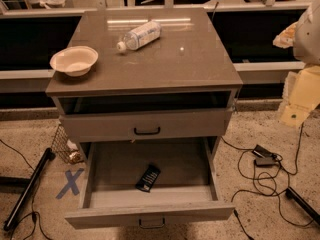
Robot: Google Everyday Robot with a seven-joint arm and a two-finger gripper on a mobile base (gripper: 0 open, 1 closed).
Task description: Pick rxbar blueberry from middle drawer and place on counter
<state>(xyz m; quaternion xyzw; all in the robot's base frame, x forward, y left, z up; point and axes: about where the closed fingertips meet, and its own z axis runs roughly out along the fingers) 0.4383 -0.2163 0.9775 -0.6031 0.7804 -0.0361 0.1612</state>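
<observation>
The rxbar blueberry, a small dark bar with white lettering, lies flat on the bare floor of the middle drawer. That drawer is pulled far out, with a small dark handle low on its front. The counter is the glossy grey-brown top of the cabinet. My arm comes in at the right edge of the camera view. My gripper hangs there, higher than the counter and to the right of it, away from the bar. Nothing shows in it.
A clear plastic bottle lies on its side at the back of the counter. A white bowl sits at its left edge. The upper drawer front has a black bar handle. Cables and a wire basket are on the floor.
</observation>
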